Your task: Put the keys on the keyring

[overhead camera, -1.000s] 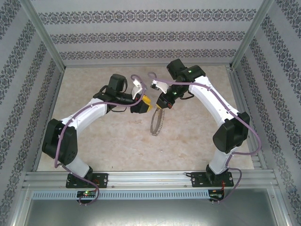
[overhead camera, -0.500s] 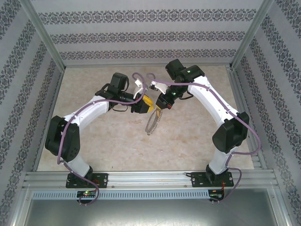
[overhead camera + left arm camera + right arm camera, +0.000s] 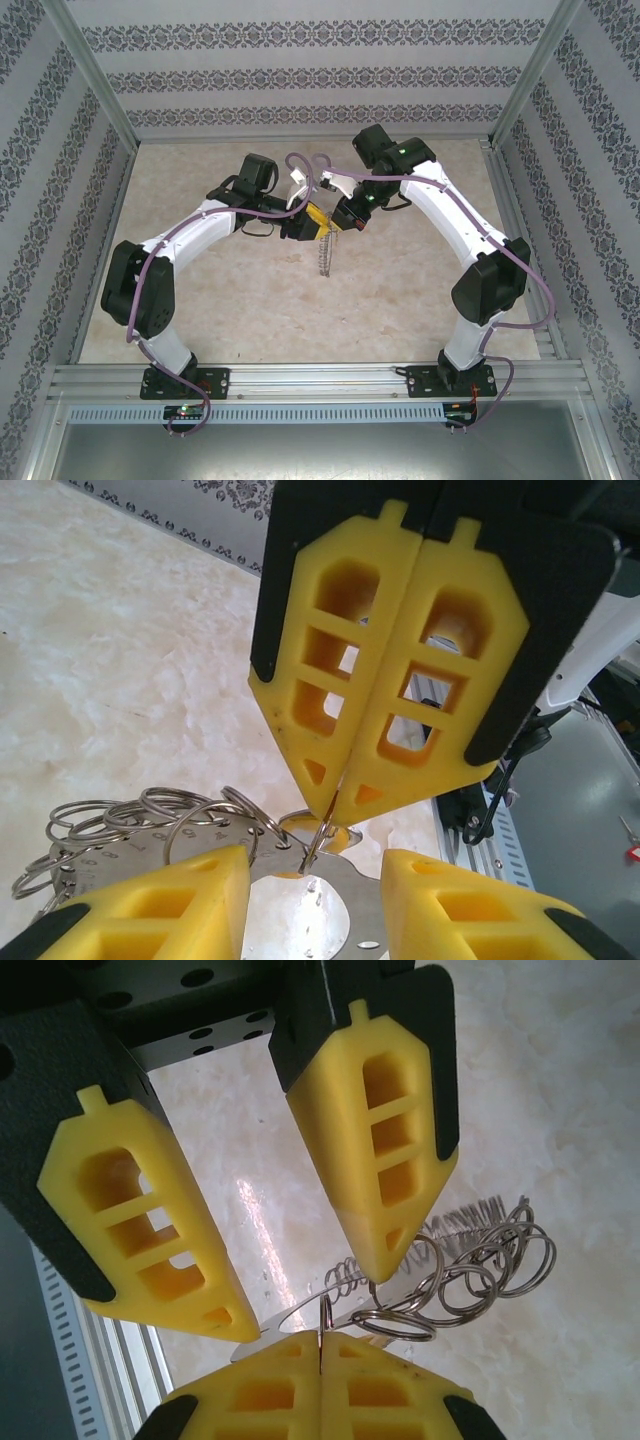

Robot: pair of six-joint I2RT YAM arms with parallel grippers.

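Silvery keyring (image 3: 323, 255) hangs edge-on above the counter (image 3: 250, 300), pinched at its top by the fully closed right gripper (image 3: 338, 798). The left gripper (image 3: 310, 1300) stands part-open astride that rim, apparently gripping nothing. I cannot make out the key. Close gently beside the pinch, without twisting the ring.

From above, the keyring (image 3: 322, 256) hung edge-on, its silvery pieces too small to tell apart. Its top was hidden where the left gripper (image 3: 316, 226) and right gripper (image 3: 334, 228) met. In the left wrist view, the left fingers (image 3: 160, 905) were cut by the lower edge and covered the ring's plate on both sides. In the right wrist view, the right fingers (image 3: 250, 1395) ran off the bottom, hiding the metal pinched between them. Whether a key hung there could not be told.
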